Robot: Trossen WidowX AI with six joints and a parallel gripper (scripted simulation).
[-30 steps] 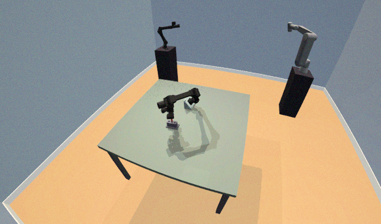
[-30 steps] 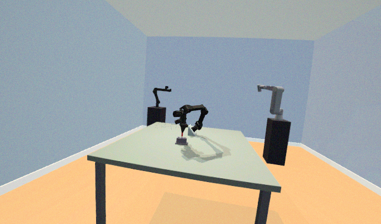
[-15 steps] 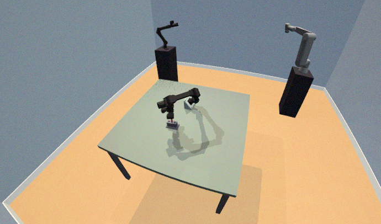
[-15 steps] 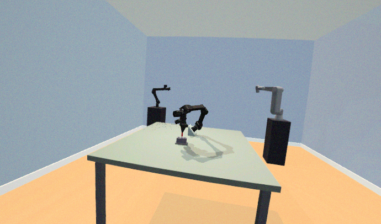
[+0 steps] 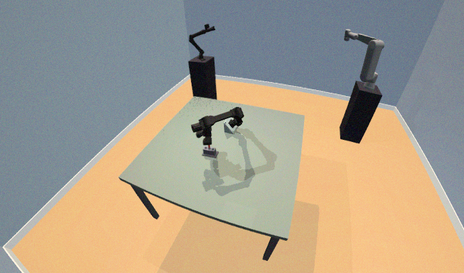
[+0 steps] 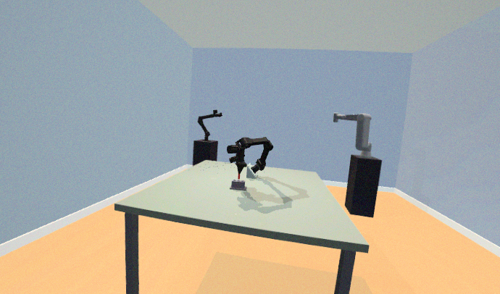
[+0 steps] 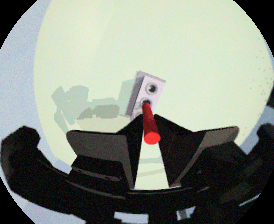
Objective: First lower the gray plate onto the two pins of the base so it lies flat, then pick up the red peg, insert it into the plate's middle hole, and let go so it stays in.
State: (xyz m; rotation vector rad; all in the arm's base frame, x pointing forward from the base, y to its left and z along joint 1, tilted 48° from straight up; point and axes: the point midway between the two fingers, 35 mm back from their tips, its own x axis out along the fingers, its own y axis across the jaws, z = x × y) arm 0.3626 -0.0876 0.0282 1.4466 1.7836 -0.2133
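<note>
Our pincer (image 5: 208,146) (image 6: 239,173) (image 7: 148,117) grasps red peg (image 5: 209,147) (image 6: 238,177) (image 7: 151,125), lower end at middle hole of gray plate (image 5: 210,148) (image 6: 238,182) (image 7: 157,84); we cannot tell depth. Beyond, on table (image 5: 164,160) (image 6: 191,198) (image 7: 188,50): our arm's mount (image 5: 228,129) (image 6: 251,172). Farther: black arm (image 5: 195,43) (image 6: 201,122), gray arm (image 5: 372,61) (image 6: 363,131) on pedestals.

Peg's lower tip (image 7: 146,104) indistinct at the hole.

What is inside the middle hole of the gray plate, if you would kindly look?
The red peg's lower end appears at that hole; whether it has entered is hidden.
</note>
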